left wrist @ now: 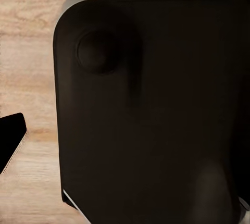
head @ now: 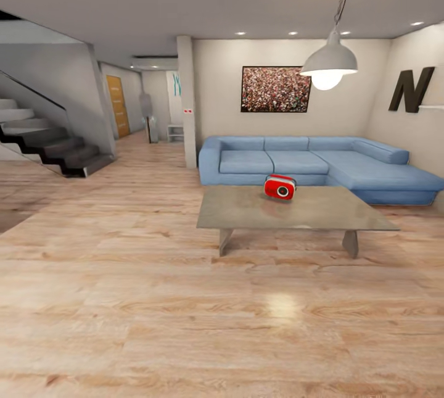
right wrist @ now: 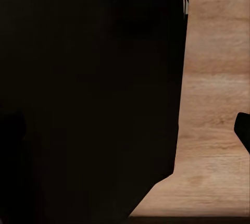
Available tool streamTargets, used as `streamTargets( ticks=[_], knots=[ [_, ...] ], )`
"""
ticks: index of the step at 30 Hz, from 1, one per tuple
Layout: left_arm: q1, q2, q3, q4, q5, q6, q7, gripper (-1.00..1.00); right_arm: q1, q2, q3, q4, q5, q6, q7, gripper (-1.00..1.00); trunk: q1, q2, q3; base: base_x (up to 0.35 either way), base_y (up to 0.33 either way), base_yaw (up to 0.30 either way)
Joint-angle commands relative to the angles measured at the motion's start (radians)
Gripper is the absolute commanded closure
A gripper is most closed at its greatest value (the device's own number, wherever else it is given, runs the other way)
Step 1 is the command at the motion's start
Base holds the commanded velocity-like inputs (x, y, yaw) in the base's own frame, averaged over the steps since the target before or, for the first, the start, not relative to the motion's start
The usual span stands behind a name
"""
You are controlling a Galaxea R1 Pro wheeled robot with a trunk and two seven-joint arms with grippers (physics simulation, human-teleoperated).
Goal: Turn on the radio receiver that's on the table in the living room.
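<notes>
Bare wood floor (head: 185,324) up close, then the table (head: 246,213), long axis left-right. Radio (head: 280,187) sits at its far edge near centre, upright, dial facing the camera, wider than tall. Stairs (head: 55,145) left, blue sofa (head: 320,163) just behind, lamp (head: 330,65) above right. Wrist views: dark robot body (left wrist: 156,109) over floor; jaw state can't tell.

large black robot body (right wrist: 88,94), light wood plank floor (right wrist: 213,104) beside it
</notes>
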Motion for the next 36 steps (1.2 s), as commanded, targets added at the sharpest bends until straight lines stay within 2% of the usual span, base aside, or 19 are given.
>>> streamTargets(
  ticks=[1,14,23,36],
  knots=[
    [0.0,0.0,0.0,0.0,0.0,0.0,0.0,-1.0,0.0,0.0,0.0,0.0,0.0,0.0,0.0,-1.0,0.0,0.0,0.0,0.0,0.0,-0.282],
    [0.0,0.0,-0.002,-0.001,0.0,-0.004,0.0,-1.0,0.0,0.0,-0.001,0.0,0.0,0.0,0.0,-1.0,0.0,0.0,0.0,0.0,0.0,-0.271],
    [0.0,0.0,-0.002,-0.002,0.002,-0.001,0.001,-1.0,0.0,0.0,0.0,0.0,0.0,0.001,-0.007,-1.0,0.0,0.0,0.0,0.034,0.0,-0.026],
    [0.0,0.001,-0.003,-0.002,0.006,0.005,0.004,-1.0,0.0,0.0,0.0,0.0,0.0,0.001,-0.008,-1.0,0.0,0.0,0.0,0.287,0.0,-0.001]
  ],
)
